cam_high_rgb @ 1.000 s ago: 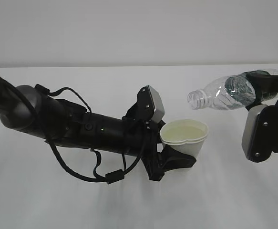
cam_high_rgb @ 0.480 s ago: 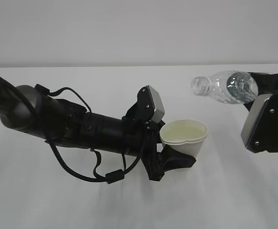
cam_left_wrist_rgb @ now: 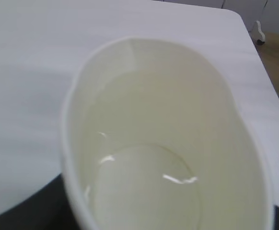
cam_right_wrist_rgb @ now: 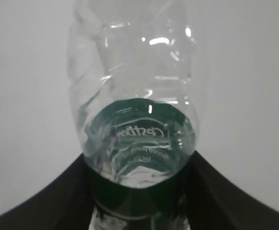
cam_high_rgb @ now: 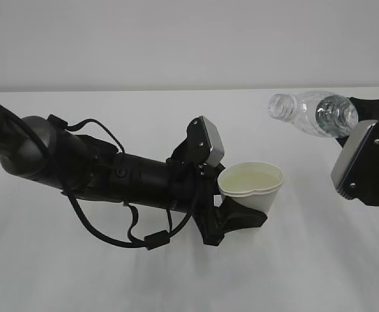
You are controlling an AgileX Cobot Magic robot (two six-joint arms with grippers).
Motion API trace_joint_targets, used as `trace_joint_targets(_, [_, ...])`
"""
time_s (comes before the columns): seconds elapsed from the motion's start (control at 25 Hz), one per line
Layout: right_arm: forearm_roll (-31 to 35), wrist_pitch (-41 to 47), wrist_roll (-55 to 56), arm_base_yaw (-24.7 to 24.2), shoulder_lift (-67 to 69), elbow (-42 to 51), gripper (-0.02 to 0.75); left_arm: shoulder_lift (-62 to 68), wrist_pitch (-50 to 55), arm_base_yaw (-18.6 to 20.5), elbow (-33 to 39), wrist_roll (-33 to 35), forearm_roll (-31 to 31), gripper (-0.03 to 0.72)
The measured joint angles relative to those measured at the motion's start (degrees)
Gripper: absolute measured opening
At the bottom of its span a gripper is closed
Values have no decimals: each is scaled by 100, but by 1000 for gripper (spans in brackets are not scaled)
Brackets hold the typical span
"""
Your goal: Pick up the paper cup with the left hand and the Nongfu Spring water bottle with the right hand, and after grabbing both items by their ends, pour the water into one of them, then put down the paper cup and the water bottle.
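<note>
- Surroundings: a plain white table [cam_high_rgb: 176, 286] carries the whole scene, with a pale wall [cam_high_rgb: 176, 39] behind it. In the left wrist view a strip of brown floor [cam_left_wrist_rgb: 278, 57] shows past the table's far right corner.
- Left hand [cam_high_rgb: 238, 218]: the black arm lies low across the left half of the table, cables looping beneath it, a grey square block [cam_high_rgb: 210, 140] near the wrist. Its fingers are closed around the lower body of the paper cup [cam_high_rgb: 251, 188], pinching it; the rim is squeezed out of round.
- Paper cup: held upright near table centre, above the surface. Whether its base touches the table cannot be told.
- Cup contents: water [cam_left_wrist_rgb: 144, 191] lies in the bottom, clear, with bright glints on its surface; the cream inner wall above it is bare.
- Right hand [cam_high_rgb: 365, 127]: at the right edge of the exterior view, partly cut off. Its fingers [cam_right_wrist_rgb: 43, 201] grip the water bottle [cam_high_rgb: 316, 114] at the labelled base end.
- Bottle: tilted near horizontal, uncapped mouth pointing left, above and to the right of the cup, well apart from it. The green label band [cam_right_wrist_rgb: 139, 143] sits against the gripper. No liquid level is discernible inside.
- Clearance: open table lies between cup and bottle and in front of both arms.
</note>
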Motion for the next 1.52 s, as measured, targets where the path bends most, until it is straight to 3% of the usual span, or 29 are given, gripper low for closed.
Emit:
trace_joint_targets(1.32, [-137, -502, 5068, 0, 0, 0, 399, 0, 21, 0, 0, 0, -116, 439])
trace_joint_targets(1.52, [-150, -1017, 5857, 0, 300, 0, 399, 0, 39, 0, 0, 0, -116, 439])
